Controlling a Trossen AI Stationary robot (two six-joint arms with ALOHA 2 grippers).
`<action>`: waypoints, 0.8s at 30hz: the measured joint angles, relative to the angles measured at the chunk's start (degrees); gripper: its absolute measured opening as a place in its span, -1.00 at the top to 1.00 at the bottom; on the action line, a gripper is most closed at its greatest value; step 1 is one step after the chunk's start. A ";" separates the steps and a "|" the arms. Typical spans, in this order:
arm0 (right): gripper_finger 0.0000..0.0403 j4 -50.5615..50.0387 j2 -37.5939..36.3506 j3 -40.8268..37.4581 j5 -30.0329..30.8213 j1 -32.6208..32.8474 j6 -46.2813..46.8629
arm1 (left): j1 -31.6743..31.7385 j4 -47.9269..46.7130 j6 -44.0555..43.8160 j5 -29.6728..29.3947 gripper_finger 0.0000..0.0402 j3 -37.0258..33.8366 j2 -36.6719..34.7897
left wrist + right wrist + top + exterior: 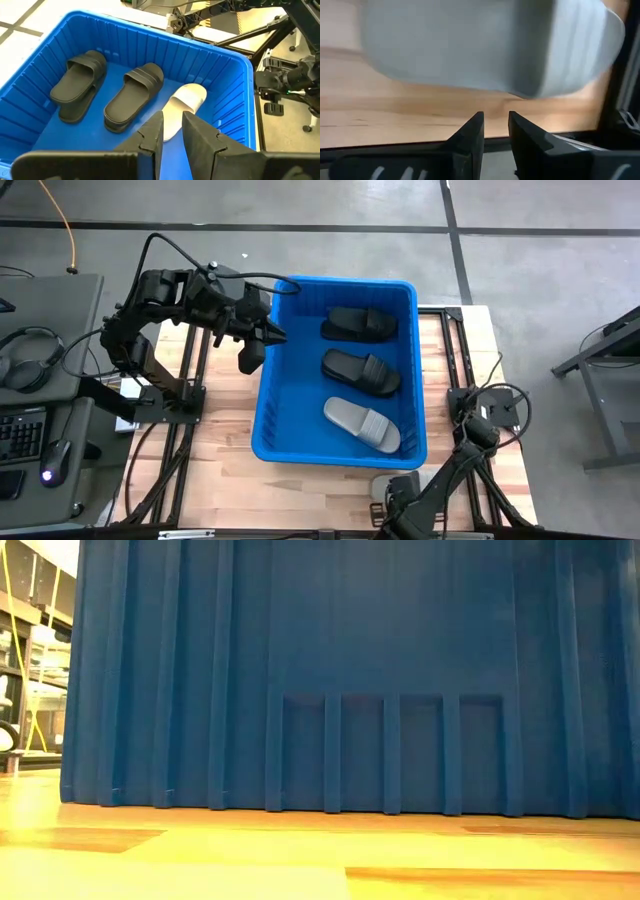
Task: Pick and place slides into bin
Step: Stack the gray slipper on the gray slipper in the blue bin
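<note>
Set mid-table, reaching toward the far edge: the bin (262,395), open side up, so as to take slides dropped from above.

Inside, lying flat on the floor, soles down, in a row from far wall to near wall: a stacked pair of black slides (358,324), a second stacked black pair (360,370), then a grey slide (362,423). Plenty of bare floor left along the bin's left wall.

Above that left wall, near the far-left corner: the left tool (275,335), tipped down toward the bin. Fingers drawn nearly together with only a slit between, gripping nothing. Probably hanging there because the slide still to be carried is nearer the other tool.

At the table's (220,480) near edge, just outside the bin's near wall: another grey slide (485,45), resting on the wood. Directly facing it, low and close: the right tool (495,120), likewise narrowed to a slit and empty, not touching the slide. Likely aimed for the next pick, though too narrow as it stands; would need to spread before taking hold.
</note>
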 joint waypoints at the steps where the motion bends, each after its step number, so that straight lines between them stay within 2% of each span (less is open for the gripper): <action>1: 0.61 -0.04 0.00 0.34 0.82 -0.19 -0.71 | 0.00 0.00 0.05 0.00 0.70 0.00 0.02; 7: 0.61 0.07 -0.03 1.89 2.00 -1.55 -2.16 | 0.00 0.13 1.37 -0.01 0.69 0.00 0.02; 12: 0.61 -0.04 -0.07 1.46 -0.20 -2.23 -3.83 | 0.00 0.30 1.68 -0.02 0.70 0.00 0.02; 16: 0.60 -0.04 -0.09 -1.81 -2.28 -2.13 -3.55 | 0.00 0.31 1.70 -0.02 0.69 0.00 0.02; 19: 0.52 -0.13 -0.09 -2.91 -3.10 -2.05 -5.42 | 0.00 0.31 1.70 -0.02 0.69 0.00 0.02; 24: 0.23 -0.01 -0.09 -2.90 -1.79 -2.10 -4.31 | 0.00 0.26 1.70 -0.02 0.68 0.00 0.02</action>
